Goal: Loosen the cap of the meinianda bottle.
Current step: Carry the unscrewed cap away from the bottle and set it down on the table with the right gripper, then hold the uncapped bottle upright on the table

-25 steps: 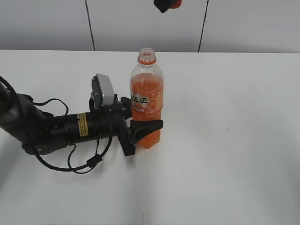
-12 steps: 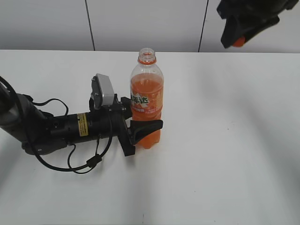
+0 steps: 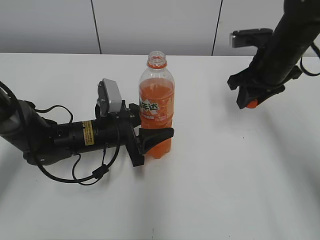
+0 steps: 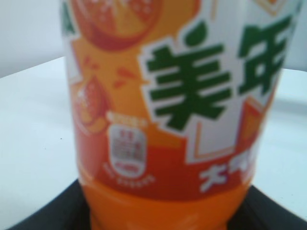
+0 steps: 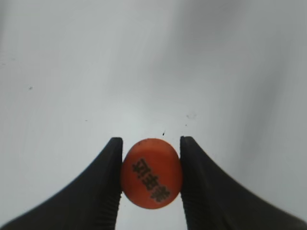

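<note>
The meinianda bottle [image 3: 156, 107] stands upright on the white table, its neck open with no cap on it. My left gripper [image 3: 150, 140] lies low on the table and is shut on the bottle's lower body; the label fills the left wrist view [image 4: 168, 96]. My right gripper [image 3: 250, 102] is at the right, above the table, shut on the orange cap [image 3: 252, 103]. The right wrist view shows the cap [image 5: 151, 172] pinched between both fingers [image 5: 150, 177], its printed top facing the camera.
The white table [image 3: 225, 175] stretches to the front and right of the bottle. A grey panelled wall [image 3: 150, 25] stands behind the table. The left arm's cables [image 3: 95, 172] lie on the table at the left.
My right gripper has come down and to the right from above the bottle, carrying the cap away from the neck. The left gripper and the bottle have not moved.
</note>
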### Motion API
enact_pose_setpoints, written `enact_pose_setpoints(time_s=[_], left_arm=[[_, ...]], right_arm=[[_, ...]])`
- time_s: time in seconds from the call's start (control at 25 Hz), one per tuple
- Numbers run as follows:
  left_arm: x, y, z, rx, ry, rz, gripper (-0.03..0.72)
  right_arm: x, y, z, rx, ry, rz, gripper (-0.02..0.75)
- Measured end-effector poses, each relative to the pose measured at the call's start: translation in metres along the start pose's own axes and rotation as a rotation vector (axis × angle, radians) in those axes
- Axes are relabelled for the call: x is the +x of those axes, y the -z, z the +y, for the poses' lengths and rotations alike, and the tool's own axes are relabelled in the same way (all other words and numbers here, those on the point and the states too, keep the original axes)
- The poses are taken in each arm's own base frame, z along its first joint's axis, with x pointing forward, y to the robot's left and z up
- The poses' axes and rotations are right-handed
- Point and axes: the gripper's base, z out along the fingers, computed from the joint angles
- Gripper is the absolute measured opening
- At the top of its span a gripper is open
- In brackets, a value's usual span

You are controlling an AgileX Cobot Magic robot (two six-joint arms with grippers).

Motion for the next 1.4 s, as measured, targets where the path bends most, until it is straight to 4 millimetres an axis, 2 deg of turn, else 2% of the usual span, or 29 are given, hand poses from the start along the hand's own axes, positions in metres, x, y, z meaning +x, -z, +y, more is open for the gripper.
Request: enact_pose_setpoints(time_s=[0.12, 0.24, 0.4, 0.8, 1.24, 1.4], left_arm=[[0.0, 0.0, 0.0, 0.0, 0.0, -0.001, 0.395], [0.0, 0.0, 0.0, 0.0, 0.0, -0.001, 0.395], [0.0, 0.0, 0.0, 0.0, 0.0, -0.001, 0.395], [0.0, 0.0, 0.0, 0.0, 0.0, -0.001, 0.395], [0.0, 0.0, 0.0, 0.0, 0.0, -0.001, 0.395], [0.0, 0.0, 0.001, -0.006, 0.002, -0.003, 0.395]], right_arm=[[0.001, -0.032, -0.006, 0.028, 0.001, 0.057, 0.271], [0.002, -0.054, -0.01, 0.038, 0.001, 0.081, 0.271], [0.002, -0.071, -0.012, 0.042, -0.004, 0.081, 0.271], [0.003, -0.089, -0.014, 0.046, -0.008, 0.089, 0.283], [0.005, -0.09, -0.014, 0.043, -0.008, 0.107, 0.57], [0.007, -0.089, -0.013, 0.04, -0.009, 0.128, 0.577]])
